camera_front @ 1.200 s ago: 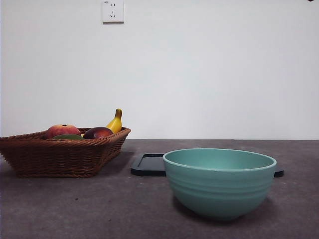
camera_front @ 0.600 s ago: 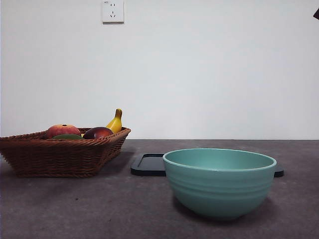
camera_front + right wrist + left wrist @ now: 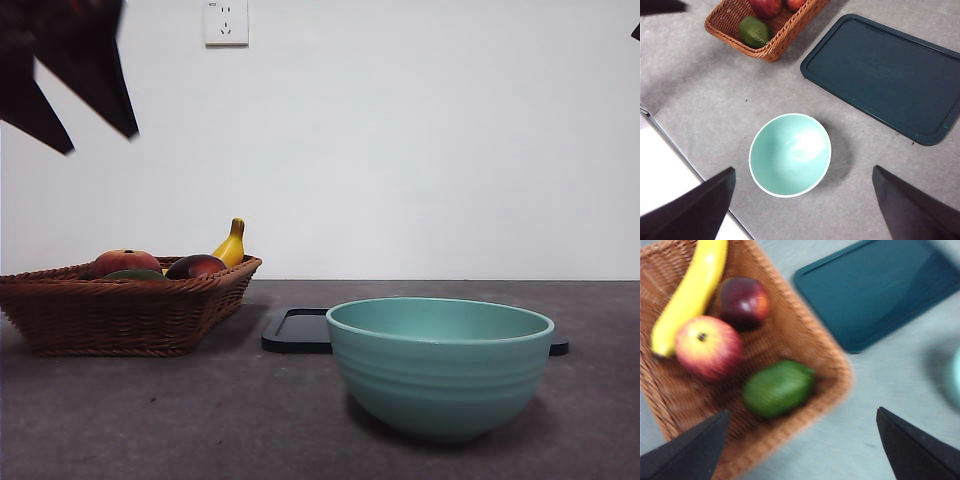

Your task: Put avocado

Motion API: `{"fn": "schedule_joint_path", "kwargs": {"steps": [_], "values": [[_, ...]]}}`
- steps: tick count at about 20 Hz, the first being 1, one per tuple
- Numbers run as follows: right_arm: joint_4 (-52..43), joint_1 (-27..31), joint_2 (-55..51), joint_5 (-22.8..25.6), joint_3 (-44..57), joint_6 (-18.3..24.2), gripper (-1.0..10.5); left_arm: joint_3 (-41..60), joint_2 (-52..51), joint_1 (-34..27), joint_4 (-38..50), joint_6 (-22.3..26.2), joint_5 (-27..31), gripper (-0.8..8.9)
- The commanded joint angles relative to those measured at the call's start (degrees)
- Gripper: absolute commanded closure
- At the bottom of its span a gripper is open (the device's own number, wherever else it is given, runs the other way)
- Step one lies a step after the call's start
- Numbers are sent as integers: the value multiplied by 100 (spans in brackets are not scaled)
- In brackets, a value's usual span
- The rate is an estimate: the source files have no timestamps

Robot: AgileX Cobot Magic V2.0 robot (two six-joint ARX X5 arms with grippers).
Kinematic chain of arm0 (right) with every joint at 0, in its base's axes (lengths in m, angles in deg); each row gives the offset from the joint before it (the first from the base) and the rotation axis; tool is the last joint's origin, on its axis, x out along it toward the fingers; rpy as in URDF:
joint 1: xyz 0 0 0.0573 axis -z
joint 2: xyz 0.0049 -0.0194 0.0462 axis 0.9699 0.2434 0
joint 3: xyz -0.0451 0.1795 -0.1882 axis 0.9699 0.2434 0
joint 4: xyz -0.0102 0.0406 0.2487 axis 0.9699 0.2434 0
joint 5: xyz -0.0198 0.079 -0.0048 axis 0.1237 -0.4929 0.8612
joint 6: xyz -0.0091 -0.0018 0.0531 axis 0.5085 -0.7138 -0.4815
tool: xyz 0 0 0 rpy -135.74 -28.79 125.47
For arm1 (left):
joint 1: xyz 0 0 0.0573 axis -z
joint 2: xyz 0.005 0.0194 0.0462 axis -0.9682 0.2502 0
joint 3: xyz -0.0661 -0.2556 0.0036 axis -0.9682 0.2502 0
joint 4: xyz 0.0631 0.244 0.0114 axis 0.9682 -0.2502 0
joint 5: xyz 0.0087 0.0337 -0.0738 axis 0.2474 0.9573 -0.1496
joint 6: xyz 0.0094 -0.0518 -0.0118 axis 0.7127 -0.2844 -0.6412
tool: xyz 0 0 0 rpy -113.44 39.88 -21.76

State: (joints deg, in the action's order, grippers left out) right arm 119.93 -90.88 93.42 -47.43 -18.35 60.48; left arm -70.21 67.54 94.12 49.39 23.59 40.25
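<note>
Here the work is at the reaching step: nothing is gripped, and the avocado [image 3: 777,388] lies untouched in the wicker basket [image 3: 120,315]. Nearest in the front view stands the teal bowl [image 3: 440,365], empty, on the grey bench [image 3: 200,420]; just behind it lies the flat dark tray [image 3: 300,332], also bare, and off to one side sits the basket. In the basket, the avocado rests by the corner nearest the tray, with the red-orange peach [image 3: 707,346] just beside it, the dark maroon fruit [image 3: 744,301] further in, and the banana [image 3: 690,292] along the far side. The left gripper [image 3: 800,440] hangs above the basket with its jaws spread wide and nothing between them; in the front view it shows as a dark shape high over the basket, well clear of the fruit. Its wrist picture is blurred, so fine detail of the fruit's surface cannot be read. The right gripper [image 3: 802,200] waits high above the bowl, jaws likewise spread and empty. As a judgement, the task is barely begun. The next move calls for the left gripper to come down and shift so the avocado sits between the jaws rather than off to one side, straddling its narrower width and staying clear of the peach and the basket wall. The fruit looks smooth and rounded, so a grip off centre could let it slip. Where it should be put the task does not say; the bowl and the tray both stand free.
</note>
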Motion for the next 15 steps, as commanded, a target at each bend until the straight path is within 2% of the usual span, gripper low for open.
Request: {"fn": "schedule_joint_path", "kwargs": {"steps": [1,5,12,15], "values": [[-48,-28,42,-4,-125,-61,510,-358,551,59,127,247,79,347],[-48,-28,42,-7,-125,-61,510,-905,1475,61,94,-216,175,347],[-42,-28,42,-7,-125,-66,510,-1204,2391,129,37,-7,208,347],[-42,-31,42,-7,-125,-66,510,-1204,2575,144,26,-55,614,347]]}}
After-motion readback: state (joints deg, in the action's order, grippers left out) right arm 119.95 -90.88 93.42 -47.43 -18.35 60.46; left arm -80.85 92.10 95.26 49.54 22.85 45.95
